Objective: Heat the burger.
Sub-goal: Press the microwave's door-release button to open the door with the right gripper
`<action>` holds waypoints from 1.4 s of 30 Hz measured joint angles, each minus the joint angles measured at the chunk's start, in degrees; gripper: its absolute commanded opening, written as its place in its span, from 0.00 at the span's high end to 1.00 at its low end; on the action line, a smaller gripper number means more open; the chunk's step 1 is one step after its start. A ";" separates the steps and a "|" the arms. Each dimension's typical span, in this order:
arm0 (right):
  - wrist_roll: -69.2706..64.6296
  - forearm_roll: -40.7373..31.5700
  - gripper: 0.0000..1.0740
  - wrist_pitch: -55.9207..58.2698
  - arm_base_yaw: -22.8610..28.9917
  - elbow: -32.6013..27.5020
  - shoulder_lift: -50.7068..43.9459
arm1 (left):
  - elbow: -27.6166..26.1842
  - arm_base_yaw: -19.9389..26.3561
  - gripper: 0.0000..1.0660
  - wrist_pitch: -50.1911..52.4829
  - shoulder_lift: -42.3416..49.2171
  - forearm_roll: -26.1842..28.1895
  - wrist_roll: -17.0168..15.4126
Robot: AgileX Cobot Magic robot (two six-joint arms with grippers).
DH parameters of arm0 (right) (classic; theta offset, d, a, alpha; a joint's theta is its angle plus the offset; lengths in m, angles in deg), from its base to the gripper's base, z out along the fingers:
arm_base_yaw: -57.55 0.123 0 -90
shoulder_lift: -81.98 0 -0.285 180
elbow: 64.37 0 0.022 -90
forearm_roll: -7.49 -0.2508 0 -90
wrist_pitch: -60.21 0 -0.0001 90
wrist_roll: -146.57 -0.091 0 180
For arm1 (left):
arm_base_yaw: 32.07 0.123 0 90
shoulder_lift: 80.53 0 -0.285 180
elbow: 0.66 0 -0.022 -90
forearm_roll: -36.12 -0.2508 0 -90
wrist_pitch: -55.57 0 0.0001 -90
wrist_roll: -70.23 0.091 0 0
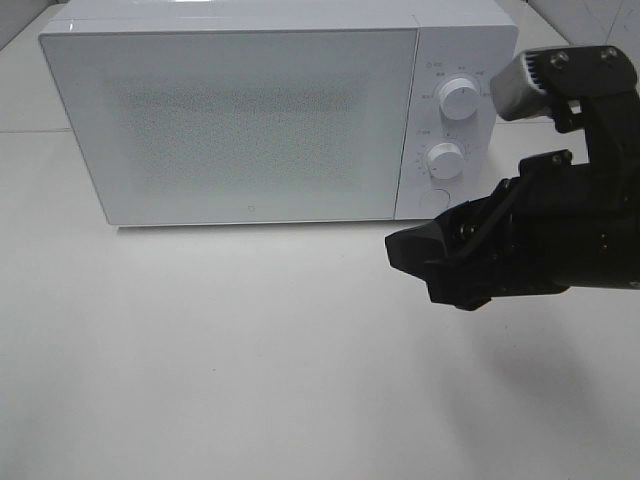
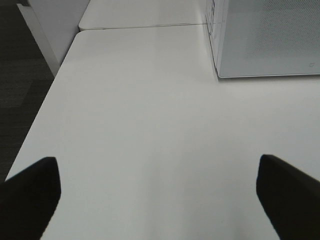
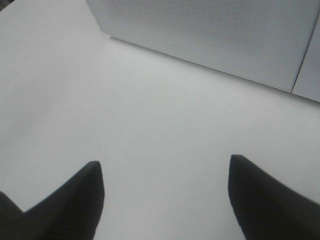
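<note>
While the microwave (image 1: 240, 120) stood on the white table (image 1: 250, 380) with its door (image 1: 235, 125) shut, both arms were held off it.

Right gripper (image 1: 420, 262): hung above the table just in front of the microwave's control panel (image 1: 450, 130), below the lower knob (image 1: 446, 159), its tips pointing toward the door side. Wrist view: both dark fingers (image 3: 75, 200) stood apart, with only bare table between them. Claw parted, gripping nothing.

Left gripper (image 2: 156, 160): seen only in its own wrist view. It sat over bare table out in front of the microwave, off the side away from the knobs, with the microwave's front corner ahead of it. Fingers (image 2: 30, 195) spread wide, nothing between them.

Upper knob (image 1: 459, 100) and lower knob showed white against the panel; their settings were too small to read.

Burger: its place could not be told from any of the three views. The door's speckled window showed nothing behind it.
</note>
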 measured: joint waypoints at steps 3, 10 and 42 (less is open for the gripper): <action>-0.29 3.15 0.30 5.50 0.00 2.81 0.00 | 0.00 0.00 0.05 0.00 0.00 0.00 0.00; -12.72 17.82 0.17 15.24 -3.15 7.91 0.00 | 0.00 0.00 0.05 0.00 0.00 0.00 0.00; -19.71 28.93 0.30 54.09 -30.54 7.39 -25.15 | 0.00 0.00 0.05 0.00 0.00 0.00 0.00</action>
